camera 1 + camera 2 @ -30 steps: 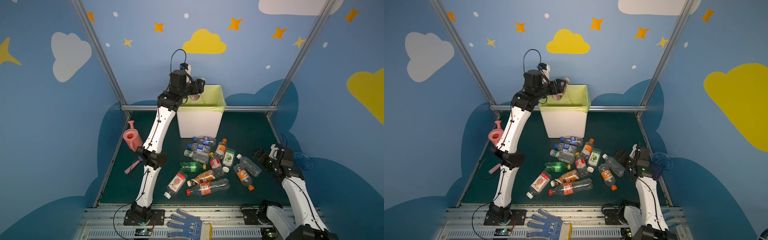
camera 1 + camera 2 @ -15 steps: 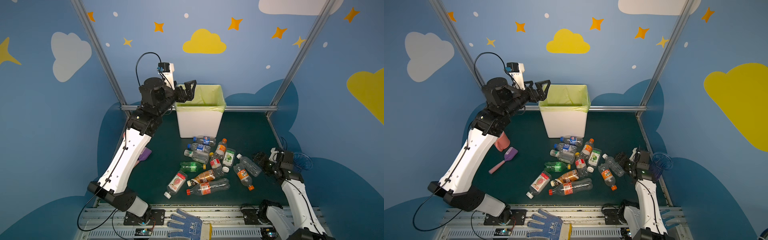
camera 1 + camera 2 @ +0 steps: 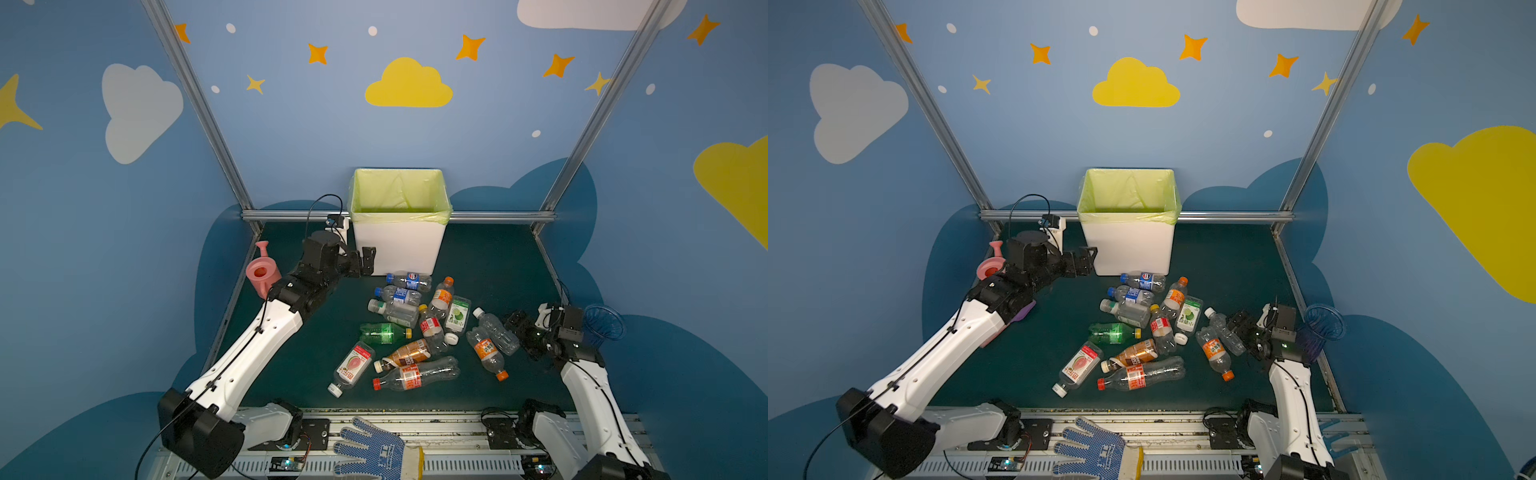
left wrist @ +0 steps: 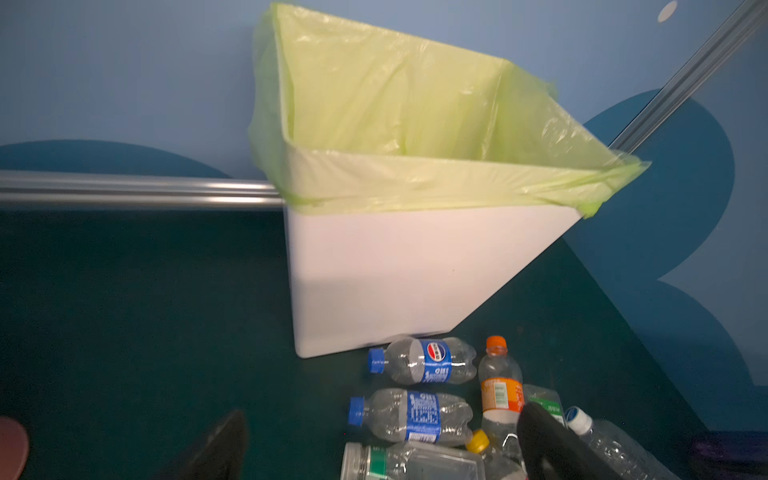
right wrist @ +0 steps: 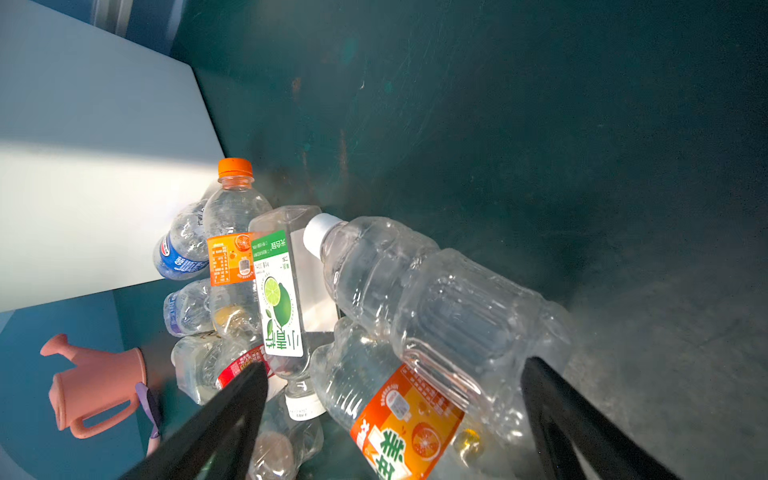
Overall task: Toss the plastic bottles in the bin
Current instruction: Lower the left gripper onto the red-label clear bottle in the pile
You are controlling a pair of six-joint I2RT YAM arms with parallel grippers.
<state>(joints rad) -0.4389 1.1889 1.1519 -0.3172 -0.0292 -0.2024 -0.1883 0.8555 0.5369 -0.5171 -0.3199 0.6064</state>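
Observation:
The bin point(image 3: 398, 245), white with a yellow-green bag, stands at the back and is also in the left wrist view point(image 4: 415, 282). Several plastic bottles point(image 3: 415, 328) lie in a heap in front of it. My left gripper point(image 3: 365, 259) hangs open and empty low by the bin's front left corner, above two blue-capped bottles point(image 4: 415, 415). My right gripper point(image 3: 517, 332) is open at the heap's right edge. In the right wrist view its fingers point(image 5: 245, 399) stand wide on either side of a clear white-capped bottle point(image 5: 436, 291) and an orange-labelled bottle point(image 5: 399, 424), not closed on them.
A pink watering can point(image 3: 259, 272) and a purple scoop point(image 3: 1023, 311) sit by the left arm near the left rail. A blue see-through cup point(image 3: 604, 328) stands behind the right wrist. A blue-dotted glove point(image 3: 374, 451) lies on the front rail.
My left arm swung back from over the bin's rim and dropped low beside the bin, jaws now wide and empty. The right gripper stayed by the same bottles.

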